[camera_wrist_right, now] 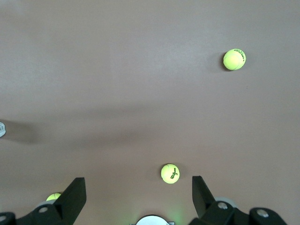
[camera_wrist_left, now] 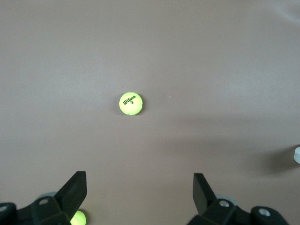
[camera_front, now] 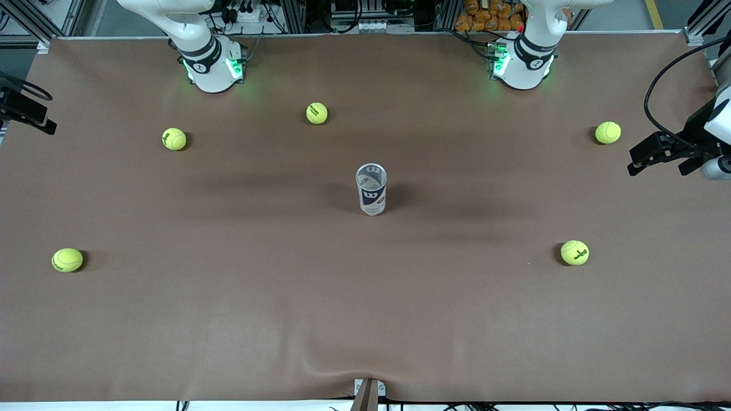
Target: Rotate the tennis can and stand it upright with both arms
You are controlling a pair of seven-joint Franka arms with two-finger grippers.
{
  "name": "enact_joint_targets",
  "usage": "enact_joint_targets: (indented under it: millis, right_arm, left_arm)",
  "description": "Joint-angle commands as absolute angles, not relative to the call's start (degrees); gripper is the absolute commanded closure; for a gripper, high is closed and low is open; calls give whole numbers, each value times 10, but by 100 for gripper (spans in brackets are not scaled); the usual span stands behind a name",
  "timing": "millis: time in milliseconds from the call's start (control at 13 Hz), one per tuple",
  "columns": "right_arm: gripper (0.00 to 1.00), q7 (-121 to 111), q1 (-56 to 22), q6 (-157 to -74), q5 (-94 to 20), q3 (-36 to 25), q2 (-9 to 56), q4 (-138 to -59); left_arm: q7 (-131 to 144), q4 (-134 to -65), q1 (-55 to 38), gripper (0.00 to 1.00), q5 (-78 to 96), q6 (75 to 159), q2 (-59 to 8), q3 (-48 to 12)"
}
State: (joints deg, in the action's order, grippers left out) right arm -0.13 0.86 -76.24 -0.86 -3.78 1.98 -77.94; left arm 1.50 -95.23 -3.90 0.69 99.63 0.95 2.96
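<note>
The tennis can [camera_front: 371, 189] stands upright in the middle of the brown table, with its open silver rim up and its dark-blue label with a white "W" facing the front camera. A sliver of it shows at the edge of the left wrist view [camera_wrist_left: 297, 153]. My left gripper [camera_front: 633, 161] is open and empty, up in the air at the left arm's end of the table, well away from the can; it also shows in the left wrist view [camera_wrist_left: 139, 187]. My right gripper [camera_front: 34, 117] is open and empty, over the right arm's end; it also shows in the right wrist view [camera_wrist_right: 138, 187].
Several yellow-green tennis balls lie spread on the table: one [camera_front: 317, 113] between the bases, one [camera_front: 174, 138] and one [camera_front: 67, 260] toward the right arm's end, one [camera_front: 607, 132] and one [camera_front: 574, 252] toward the left arm's end. The table cloth [camera_front: 228, 319] has a wrinkle at its front edge.
</note>
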Motion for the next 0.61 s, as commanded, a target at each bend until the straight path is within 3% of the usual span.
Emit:
enact_joint_targets:
  millis: [0, 537]
  right_arm:
    - [0, 9, 5, -762, -5, -38, 17, -777]
    - [0, 8, 5, -762, -4, -38, 17, -777]
  left_arm:
    - [11, -943, -43, 0, -1, 984, 10, 32]
    - [10, -940, -43, 0, -4, 968, 10, 32]
